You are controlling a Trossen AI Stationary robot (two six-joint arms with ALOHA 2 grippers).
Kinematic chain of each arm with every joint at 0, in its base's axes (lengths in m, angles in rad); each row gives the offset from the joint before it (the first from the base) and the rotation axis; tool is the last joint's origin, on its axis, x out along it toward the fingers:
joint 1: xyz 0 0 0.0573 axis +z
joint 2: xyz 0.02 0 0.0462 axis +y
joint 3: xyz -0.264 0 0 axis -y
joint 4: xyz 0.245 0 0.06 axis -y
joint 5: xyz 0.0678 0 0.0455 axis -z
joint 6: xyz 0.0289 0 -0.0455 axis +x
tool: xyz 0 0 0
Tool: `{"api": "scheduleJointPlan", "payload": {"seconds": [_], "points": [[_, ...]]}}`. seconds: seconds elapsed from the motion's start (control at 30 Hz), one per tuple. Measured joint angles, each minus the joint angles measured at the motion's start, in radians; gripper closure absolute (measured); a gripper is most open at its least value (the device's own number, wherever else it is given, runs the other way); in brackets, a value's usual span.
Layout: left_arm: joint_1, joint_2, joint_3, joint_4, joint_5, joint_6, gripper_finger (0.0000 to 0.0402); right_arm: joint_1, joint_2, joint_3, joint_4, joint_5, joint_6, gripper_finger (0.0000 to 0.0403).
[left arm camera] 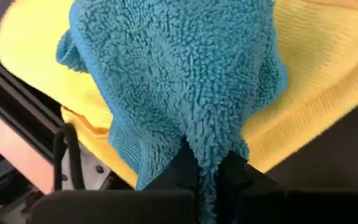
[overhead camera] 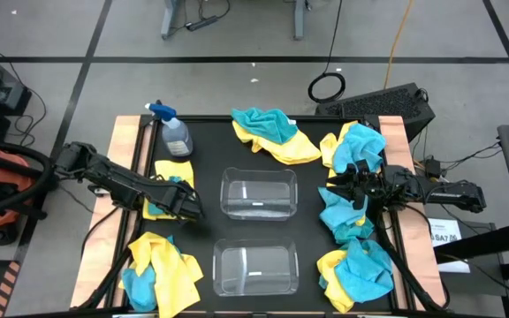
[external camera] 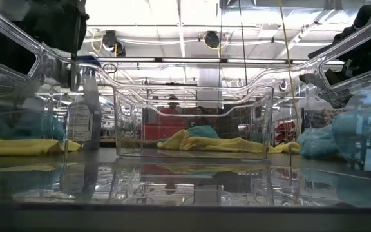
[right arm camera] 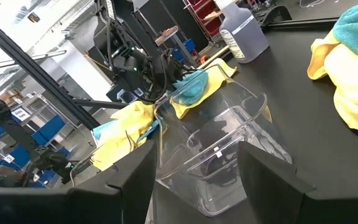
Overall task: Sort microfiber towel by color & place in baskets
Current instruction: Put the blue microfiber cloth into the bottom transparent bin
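The left arm reaches in low from the table's left edge, stretched toward the middle, and its left gripper [overhead camera: 186, 207] sits on the small pile of cloths just left of the far basket [overhead camera: 257, 194]. In the left wrist view the fingers [left arm camera: 180, 167] are pressed together and pinch a fold of a teal towel [left arm camera: 179, 81], which lies on top of a yellow towel [left arm camera: 328, 87].

The right arm comes in from the table's right edge, its forearm nearly level above the table. The right gripper [overhead camera: 338, 186] hangs between two heaps of towels on the right side, pointing toward the far basket. Its fingers are spread apart and hold nothing; in the right wrist view they frame the clear basket.

The two clear baskets stand in the middle of the black table [overhead camera: 307, 238], the near basket [overhead camera: 255, 268] in front of the far one, and no towel is inside either of them. Mixed yellow and teal towels lie in heaps around them: one at the far edge [overhead camera: 272, 132], three along the right side [overhead camera: 353, 146], and one at the near left corner [overhead camera: 159, 265]. A spray bottle [overhead camera: 173, 131] with a blue trigger stands at the far left.
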Motion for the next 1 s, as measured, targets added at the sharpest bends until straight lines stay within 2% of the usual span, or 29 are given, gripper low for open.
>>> {"api": "scheduleJointPlan", "payload": {"seconds": [0.13,0.3,0.63,0.8,1.0], "points": [[-0.003,0.0,0.082,-0.116,-0.021,-0.001,0.0392,0.0,0.0,0.0,0.0,0.0,0.0,0.0188],[-0.023,-0.005,0.26,-0.287,-0.124,-0.028,0.0394,0.0,0.0,0.0,0.0,0.0,0.0,0.0188],[-0.125,-0.048,0.648,-0.286,-0.352,0.032,0.0396,0.0,0.001,0.0,0.0,0.0,0.0,0.0188],[-0.205,-0.044,0.774,-0.142,-0.418,0.202,0.0396,0.0,0.003,0.0,0.0,0.0,0.0,0.0188],[-0.284,-0.038,0.791,0.227,-0.381,0.539,0.0395,0.0,0.004,0.0,0.0,0.0,0.0,0.0188]]}}
